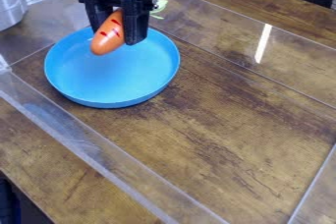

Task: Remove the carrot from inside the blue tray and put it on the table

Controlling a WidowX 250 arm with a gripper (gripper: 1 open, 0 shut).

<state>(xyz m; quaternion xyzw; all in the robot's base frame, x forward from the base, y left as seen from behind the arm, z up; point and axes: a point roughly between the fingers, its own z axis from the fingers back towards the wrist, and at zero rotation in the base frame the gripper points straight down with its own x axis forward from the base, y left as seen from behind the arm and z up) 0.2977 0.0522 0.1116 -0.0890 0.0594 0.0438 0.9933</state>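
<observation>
The orange carrot with dark ridge marks hangs in my gripper, whose black fingers are shut on its upper part. It is held above the far side of the round blue tray, clear of the tray's floor, with its tip slanting down to the left. The tray lies at the back left of the dark wood-plank table and has nothing else in it.
Clear plastic walls stand around the table's work area, with a bright reflection streak at the right. A pale object stands at the far left edge. A small green bit shows just behind the gripper.
</observation>
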